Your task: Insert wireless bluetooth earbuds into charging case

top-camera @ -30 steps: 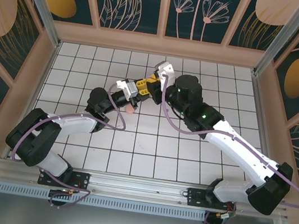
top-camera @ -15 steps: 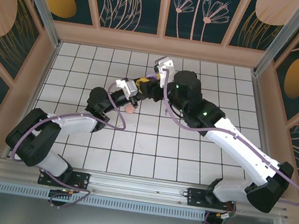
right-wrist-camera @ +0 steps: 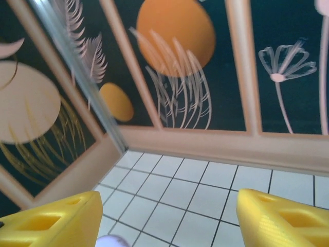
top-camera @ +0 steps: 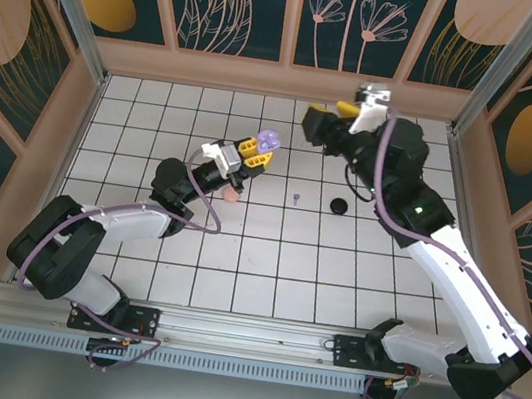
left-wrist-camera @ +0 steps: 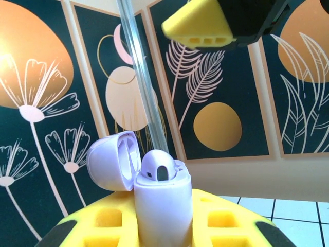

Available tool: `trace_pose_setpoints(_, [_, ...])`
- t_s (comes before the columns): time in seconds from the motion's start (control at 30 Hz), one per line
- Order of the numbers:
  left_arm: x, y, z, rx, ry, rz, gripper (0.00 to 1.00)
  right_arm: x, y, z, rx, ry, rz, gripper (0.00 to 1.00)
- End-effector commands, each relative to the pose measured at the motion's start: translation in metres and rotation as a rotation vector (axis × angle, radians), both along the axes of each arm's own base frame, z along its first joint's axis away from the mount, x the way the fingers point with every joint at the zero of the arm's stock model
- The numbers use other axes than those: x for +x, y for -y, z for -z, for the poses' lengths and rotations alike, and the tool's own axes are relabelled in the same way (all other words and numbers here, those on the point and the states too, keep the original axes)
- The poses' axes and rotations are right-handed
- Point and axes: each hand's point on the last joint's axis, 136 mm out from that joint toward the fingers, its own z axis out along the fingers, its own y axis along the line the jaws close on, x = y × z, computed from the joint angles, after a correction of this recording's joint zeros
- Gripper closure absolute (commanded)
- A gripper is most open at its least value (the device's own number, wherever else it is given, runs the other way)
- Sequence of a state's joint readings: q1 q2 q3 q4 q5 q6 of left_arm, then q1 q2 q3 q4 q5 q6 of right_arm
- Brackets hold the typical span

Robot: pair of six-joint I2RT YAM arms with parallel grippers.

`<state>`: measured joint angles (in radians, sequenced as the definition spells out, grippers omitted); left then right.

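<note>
My left gripper (top-camera: pixel 251 155) is shut on the open lilac charging case (top-camera: pixel 269 141), held up off the floor. In the left wrist view the case (left-wrist-camera: pixel 162 206) stands upright between my yellow fingers (left-wrist-camera: pixel 103 221), lid (left-wrist-camera: pixel 109 160) swung back to the left. One lilac earbud (left-wrist-camera: pixel 158 167) sits in it, its top showing above the rim. A second lilac earbud (top-camera: pixel 297 197) lies on the tiles. My right gripper (top-camera: pixel 311 124) hangs open, up and to the right of the case, with nothing between its fingers (right-wrist-camera: pixel 51 221). One of its fingertips (left-wrist-camera: pixel 200 23) shows above the case.
A black round case (top-camera: pixel 340 206) lies on the tiles right of the loose earbud. A pale pink round thing (top-camera: pixel 232 194) rests beside my left arm. The back wall (top-camera: pixel 285 79) is close behind my right gripper.
My right gripper opened and drew back up and to the right, away from the lilac case. The loose earbud and black case on the floor came into sight. The left arm barely moved.
</note>
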<state>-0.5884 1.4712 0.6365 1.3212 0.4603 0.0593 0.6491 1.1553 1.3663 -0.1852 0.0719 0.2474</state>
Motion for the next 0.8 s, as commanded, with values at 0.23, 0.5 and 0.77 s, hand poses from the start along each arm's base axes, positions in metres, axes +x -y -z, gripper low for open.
trace_pose_setpoints(0.23, [-0.010, -0.031, -0.021, -0.110, 0.003, -0.107, 1.00, 0.051, 0.028, 0.180, -0.102, -0.530, 0.197, 0.31])
trace_pose_setpoints(0.5, [-0.013, -0.040, -0.019, -0.135, -0.041, -0.125, 1.00, 0.066, 0.011, 0.306, -0.282, -0.825, 0.188, 0.34])
trace_pose_setpoints(0.77, [-0.016, -0.041, -0.019, -0.136, -0.039, -0.121, 1.00, 0.074, -0.003, 0.367, -0.409, -0.933, 0.165, 0.40])
